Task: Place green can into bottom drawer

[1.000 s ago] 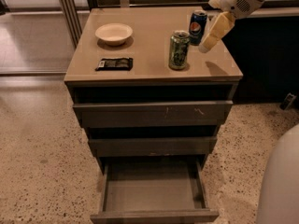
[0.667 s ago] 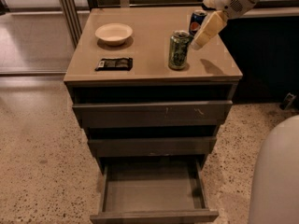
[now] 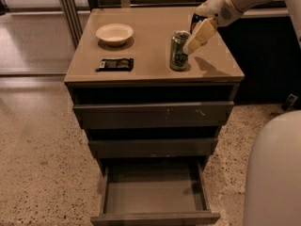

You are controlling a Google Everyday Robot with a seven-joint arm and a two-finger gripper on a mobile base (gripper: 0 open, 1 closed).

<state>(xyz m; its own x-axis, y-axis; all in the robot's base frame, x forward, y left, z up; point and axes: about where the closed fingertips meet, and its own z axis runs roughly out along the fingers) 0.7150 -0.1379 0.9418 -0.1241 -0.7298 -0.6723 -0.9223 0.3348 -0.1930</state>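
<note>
One gripper (image 3: pixel 189 45) has moved left beside the green can (image 3: pixel 178 53); it is open.

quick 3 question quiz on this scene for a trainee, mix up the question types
1. True or false: the lowest grey-brown cabinet drawer is pulled open.
2. Where does the tall slim green drink can stand? A in a drawer, B on the tan cabinet top, C on the floor.
3. Name the thing at the tip of the cream two-finger gripper, which hovers above the cabinet top.
Key: 1 true; 2 B; 3 the green can.
</note>
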